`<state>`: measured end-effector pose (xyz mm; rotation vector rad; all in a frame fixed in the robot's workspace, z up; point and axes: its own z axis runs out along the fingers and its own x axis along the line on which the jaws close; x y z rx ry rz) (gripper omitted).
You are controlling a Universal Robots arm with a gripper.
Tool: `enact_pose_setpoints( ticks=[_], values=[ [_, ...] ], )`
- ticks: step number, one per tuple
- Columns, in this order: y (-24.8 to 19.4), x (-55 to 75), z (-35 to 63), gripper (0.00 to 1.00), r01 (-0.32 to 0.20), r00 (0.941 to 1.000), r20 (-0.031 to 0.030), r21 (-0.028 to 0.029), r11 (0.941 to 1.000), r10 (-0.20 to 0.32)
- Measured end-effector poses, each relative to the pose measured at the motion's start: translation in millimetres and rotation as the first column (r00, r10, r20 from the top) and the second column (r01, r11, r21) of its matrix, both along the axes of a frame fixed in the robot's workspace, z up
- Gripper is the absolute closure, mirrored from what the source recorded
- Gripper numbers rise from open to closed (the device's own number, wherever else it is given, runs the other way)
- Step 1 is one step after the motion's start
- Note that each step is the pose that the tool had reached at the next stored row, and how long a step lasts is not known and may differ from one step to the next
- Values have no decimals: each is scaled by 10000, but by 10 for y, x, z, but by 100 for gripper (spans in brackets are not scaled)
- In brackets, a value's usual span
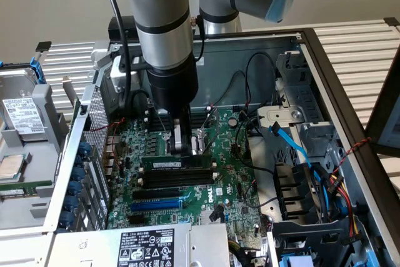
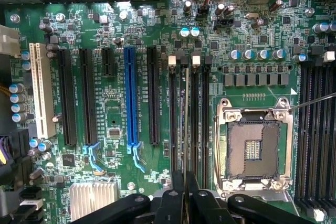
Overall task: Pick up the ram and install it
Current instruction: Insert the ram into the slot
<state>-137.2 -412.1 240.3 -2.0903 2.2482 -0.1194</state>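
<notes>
Layout of the open computer case (image 1: 250,60)
The motherboard (image 1: 231,186) is laid flat in the case. The ram (image 1: 175,162) is held on edge in the pincer (image 1: 187,147), along the memory slots (image 1: 178,182); the expansion slot (image 1: 156,204) is placed in front of these, the power supply (image 1: 150,245) nearest the camera. Cables (image 1: 300,154) are gathered at the exterior view's right; a hard drive (image 1: 22,114) is set outside the case at the exterior view's left.

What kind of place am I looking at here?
Likely a computer assembly or repair bench: an open desktop case, its green motherboard exposed, a hard drive beside it, and the end effector holding the ram at the memory slots.
</notes>
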Motion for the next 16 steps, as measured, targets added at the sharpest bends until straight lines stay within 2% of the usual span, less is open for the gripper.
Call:
enact_pose_setpoints(
  ticks=[3, 11, 16],
  values=[
    [-15, -1, -3, 87, -57, 10000, 1, 0, 10000, 57],
    [-20, -2, -28, 87, -401, 9992, 2, -1, 9992, 401],
    [-21, -2, -51, 87, -497, 9988, 47, -8, 9988, 497]
  ],
)
